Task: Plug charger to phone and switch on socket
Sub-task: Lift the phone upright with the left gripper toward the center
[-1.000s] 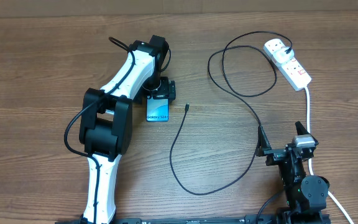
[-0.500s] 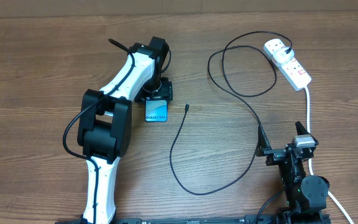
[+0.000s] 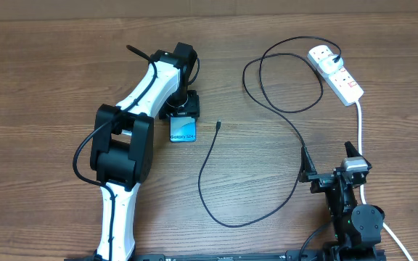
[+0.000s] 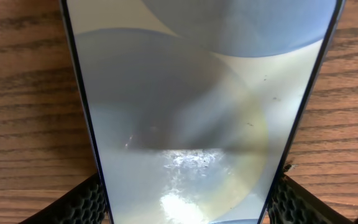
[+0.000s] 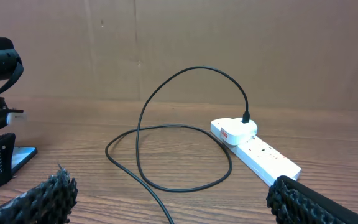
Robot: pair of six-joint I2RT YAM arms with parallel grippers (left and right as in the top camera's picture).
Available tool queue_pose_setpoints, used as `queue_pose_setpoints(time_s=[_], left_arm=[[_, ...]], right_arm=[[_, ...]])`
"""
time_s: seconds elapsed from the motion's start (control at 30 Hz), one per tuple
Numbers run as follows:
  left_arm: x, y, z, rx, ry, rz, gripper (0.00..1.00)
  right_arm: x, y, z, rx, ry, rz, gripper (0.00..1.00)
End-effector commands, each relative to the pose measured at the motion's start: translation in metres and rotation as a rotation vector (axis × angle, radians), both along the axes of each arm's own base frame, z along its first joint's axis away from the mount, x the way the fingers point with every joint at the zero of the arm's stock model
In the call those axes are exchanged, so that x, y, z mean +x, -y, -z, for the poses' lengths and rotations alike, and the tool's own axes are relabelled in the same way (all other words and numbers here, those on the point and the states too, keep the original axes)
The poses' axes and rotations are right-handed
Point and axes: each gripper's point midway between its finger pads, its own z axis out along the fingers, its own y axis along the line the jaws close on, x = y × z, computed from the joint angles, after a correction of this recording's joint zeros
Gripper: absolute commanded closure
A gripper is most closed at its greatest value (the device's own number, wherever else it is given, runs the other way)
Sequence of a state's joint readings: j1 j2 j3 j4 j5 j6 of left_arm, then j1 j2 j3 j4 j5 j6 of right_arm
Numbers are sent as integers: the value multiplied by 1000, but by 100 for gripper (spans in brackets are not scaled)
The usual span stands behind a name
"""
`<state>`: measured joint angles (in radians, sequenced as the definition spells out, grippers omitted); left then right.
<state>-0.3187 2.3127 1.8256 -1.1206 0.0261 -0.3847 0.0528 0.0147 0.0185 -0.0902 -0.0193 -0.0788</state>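
The left gripper (image 3: 183, 114) reaches out over the wooden table (image 3: 49, 72), left of its middle and toward the far edge. It is clamped across a Galaxy S24 phone (image 3: 183, 131) that lies flat, screen up. In the left wrist view the phone (image 4: 191, 112) fills the picture with its pale, glassy screen. The ribbed black fingertips (image 4: 86, 202) sit against its dark long edges, one on each side (only the pad corners show, at the bottom). From above, the end with the small lettering sticks out of the gripper toward the near edge.

The charger cable (image 3: 199, 174) lies loose on the table. Its connector tip (image 3: 217, 125) rests near the phone's right side, not touching it. From there the cable sweeps toward the near edge, curves back through the right half, loops, and ends at the power strip (image 3: 337, 72). The strip lies slantwise near the far right corner. In the right wrist view the cable (image 5: 198, 67) arches down into a white block (image 5: 234, 130) seated on the strip's end. A thick white cord (image 3: 360, 123) runs from the strip toward the near right corner.

The right gripper (image 3: 327, 154) sits by the near edge at right, jaws spread wide with nothing between them.
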Motion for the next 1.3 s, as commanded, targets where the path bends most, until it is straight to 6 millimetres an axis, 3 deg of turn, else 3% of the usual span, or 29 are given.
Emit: queue_pose_setpoints(time_s=[0.0,0.27,0.63,0.97,1.27], left_arm=[[-17,-7,22,25,-81,-1,44],[-7,-4,-8,22,-70,-1,47],[6,28,-83,-149,-48,-7,47],[-12,76,-131,-545,-180,-57,48],[-10,100,-177,-918,-274,-124,49]], right_arm=[[0,1,1,-1,6,7,0],[0,1,1,0,6,6,0],[0,1,1,-1,6,6,0],[0,1,1,-1,6,6,0],[0,1,1,-1,6,6,0]])
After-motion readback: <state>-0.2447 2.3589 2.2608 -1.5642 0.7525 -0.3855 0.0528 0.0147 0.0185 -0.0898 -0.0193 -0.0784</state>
